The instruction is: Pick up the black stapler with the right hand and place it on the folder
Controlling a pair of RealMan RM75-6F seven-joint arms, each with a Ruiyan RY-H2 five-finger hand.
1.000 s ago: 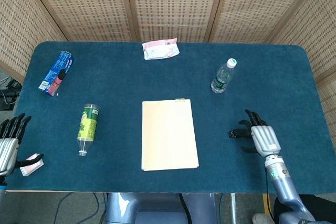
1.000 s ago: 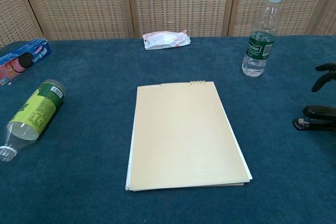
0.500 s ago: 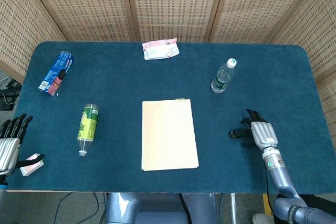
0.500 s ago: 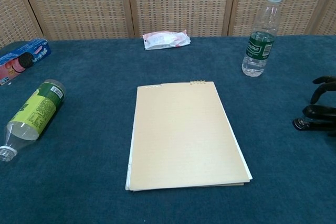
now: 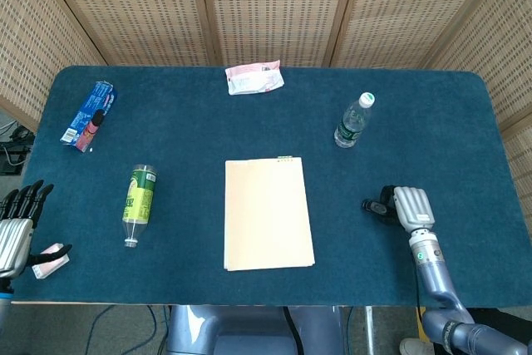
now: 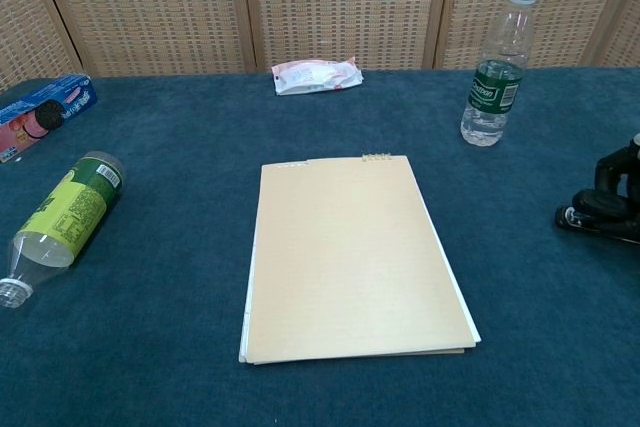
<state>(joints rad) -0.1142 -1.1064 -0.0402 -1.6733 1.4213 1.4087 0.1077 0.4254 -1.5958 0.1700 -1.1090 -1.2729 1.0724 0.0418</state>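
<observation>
While the left hand (image 5: 15,226) rests spread and empty at the table's edge, the right hand (image 5: 406,207) curls over the stapler (image 6: 595,217), which lies right of the folder (image 5: 268,213), its grip unclear.

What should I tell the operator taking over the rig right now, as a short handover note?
Right hand: fingers curled down over the black stapler, which is on the table right of the folder; whether the grip is firm cannot be told.
Left hand: holds nothing, fingers apart, at the table's near left edge.
Done: the reach to the stapler.
Left: lift it, carry it left, set it on the folder.
</observation>
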